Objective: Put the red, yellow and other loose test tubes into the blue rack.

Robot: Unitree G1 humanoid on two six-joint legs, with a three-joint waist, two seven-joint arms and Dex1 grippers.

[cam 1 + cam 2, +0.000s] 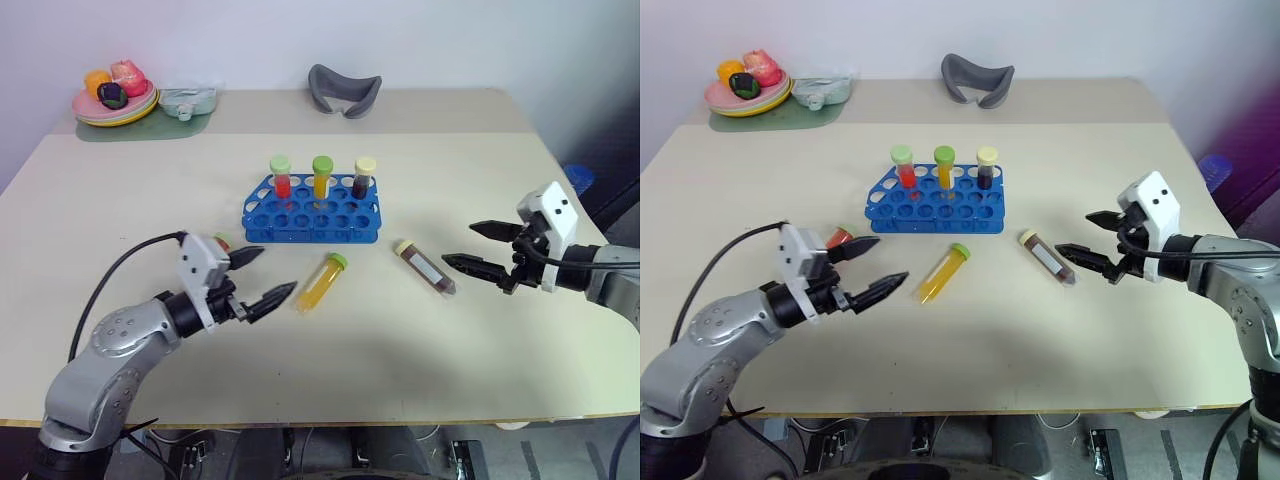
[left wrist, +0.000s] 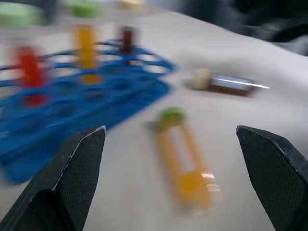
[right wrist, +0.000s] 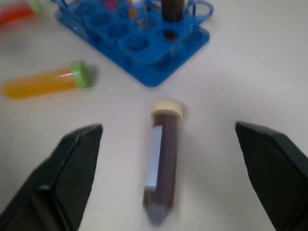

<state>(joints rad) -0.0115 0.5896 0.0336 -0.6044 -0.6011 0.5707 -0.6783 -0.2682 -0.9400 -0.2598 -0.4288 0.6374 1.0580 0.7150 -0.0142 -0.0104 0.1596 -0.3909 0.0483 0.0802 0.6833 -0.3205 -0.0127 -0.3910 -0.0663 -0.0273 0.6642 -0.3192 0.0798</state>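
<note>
left gripper (image 1: pixel 268 276): jaws wide, empty, just beside yellow-liquid plastic tube with green cap (image 1: pixel 321 282) lying on beige table (image 1: pixel 120 210)
right gripper (image 1: pixel 482 248): jaws wide, empty, just beside brown-liquid tube with cream cap (image 1: pixel 425 266), lying flat
red-liquid tube (image 1: pixel 838 237): lying behind left gripper, mostly hidden
blue plastic rack (image 1: pixel 311 211): beyond loose tubes, holds three upright tubes in its back row
far edge: grey curved headrest-like piece (image 1: pixel 343 89), plate of toy fruit (image 1: pixel 113 92)

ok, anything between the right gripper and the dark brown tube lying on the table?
Nothing. In the right wrist view the brown tube lies on bare table ahead of the open right gripper.
</note>
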